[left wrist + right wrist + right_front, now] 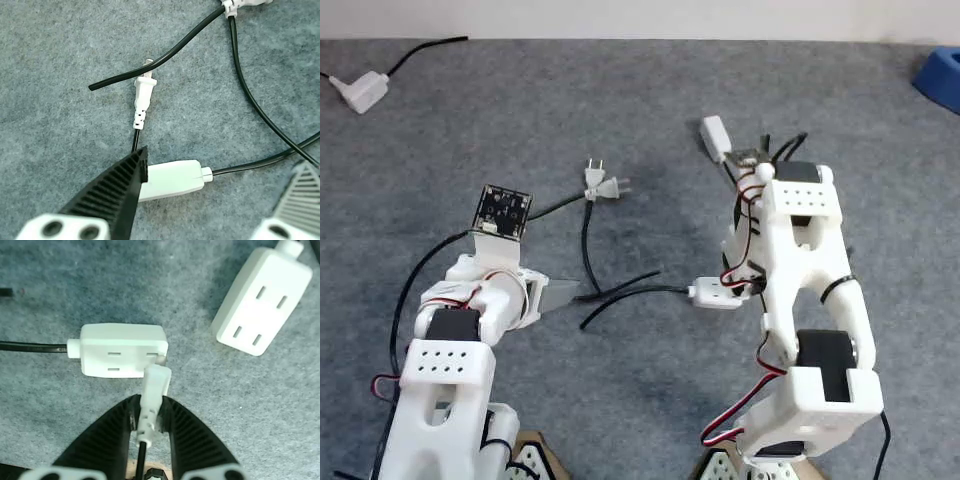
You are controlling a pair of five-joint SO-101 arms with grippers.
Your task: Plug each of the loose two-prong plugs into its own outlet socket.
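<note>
Insertion: my right hand (pixel 150 412) pinches plug (pixel 156 379) at outlet (pixel 115 356) | my left hand (pixel 222 159) spread | next: square up, push home.

Both arms are chunky white plastic. The left arm (pixel 445 370) has rows of little round holes on top and a small black square board (pixel 503 212) at its front. The right arm (pixel 810 290) has black motor boxes and thin red, white and black wires (pixel 748 402). The right gripper (pixel 150 402) has black fingers (pixel 112 432) with fine ridges, on white bases with round holes.
</note>
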